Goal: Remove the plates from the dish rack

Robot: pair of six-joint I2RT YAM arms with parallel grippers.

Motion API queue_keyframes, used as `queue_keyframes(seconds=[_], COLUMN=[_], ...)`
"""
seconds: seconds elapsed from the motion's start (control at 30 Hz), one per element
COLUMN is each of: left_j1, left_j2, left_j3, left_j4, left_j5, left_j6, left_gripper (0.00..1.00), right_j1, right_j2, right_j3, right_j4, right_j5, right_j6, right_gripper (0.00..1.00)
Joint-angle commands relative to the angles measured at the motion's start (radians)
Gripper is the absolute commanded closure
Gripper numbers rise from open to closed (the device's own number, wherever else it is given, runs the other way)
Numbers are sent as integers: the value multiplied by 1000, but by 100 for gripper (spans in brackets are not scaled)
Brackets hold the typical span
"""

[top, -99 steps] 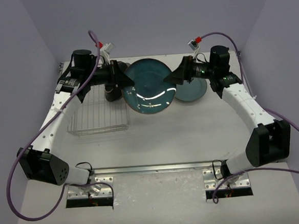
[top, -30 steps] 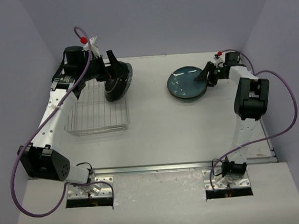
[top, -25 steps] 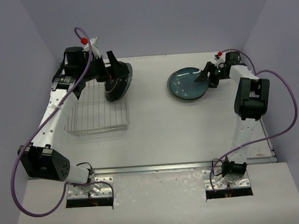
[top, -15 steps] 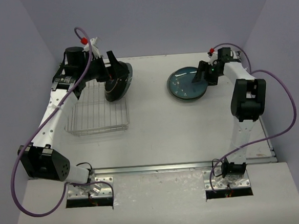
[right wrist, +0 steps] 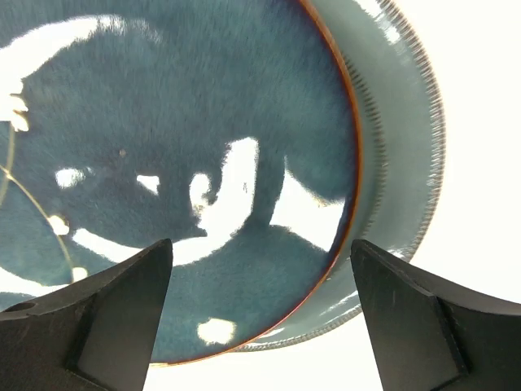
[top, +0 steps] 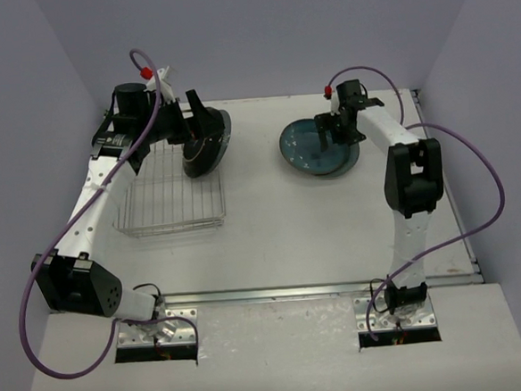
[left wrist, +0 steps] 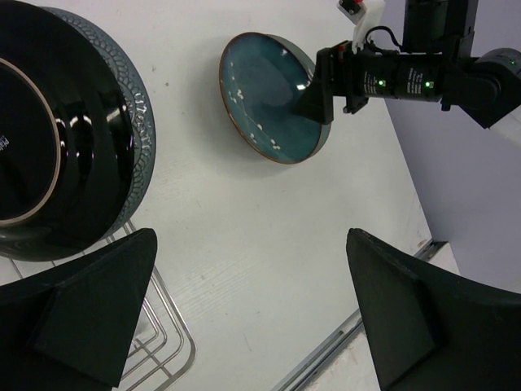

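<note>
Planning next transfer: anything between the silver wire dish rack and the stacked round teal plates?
Only bare white tabletop, seen in the top external view.

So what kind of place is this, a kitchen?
Probably a robot test bench: two robot arms bolted to a white table, plain walls around, with a dish rack and plates.
</note>
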Motion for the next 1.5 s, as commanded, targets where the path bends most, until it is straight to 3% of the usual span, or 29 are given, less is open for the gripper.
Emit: queue_keyframes(seconds=[0.0, 0.3, 0.63, 0.8, 1.47], left_j1=[1, 1, -27, -28, -29], left_j2=[-43, -55, -48, -42, -20], left_j3=[-1, -6, 18, 14, 24], left_j4=[39, 33, -36, -37, -41], left_j5=[-5, -58, -400, -384, -424], left_j6=[11, 31, 149, 147, 151], left_gripper=[0, 0, 0, 0, 0], right_j1=[-11, -20, -42, -42, -108], right_j2=[-26, -76, -110, -72, 20], right_j3=[46, 18, -4, 9, 12], right_j4=[23, 35, 65, 50, 50], right_j5=[93, 66, 127, 87, 176], right_j6=[-40, -42, -82, -77, -186], right_gripper=[10, 13, 11, 11, 12])
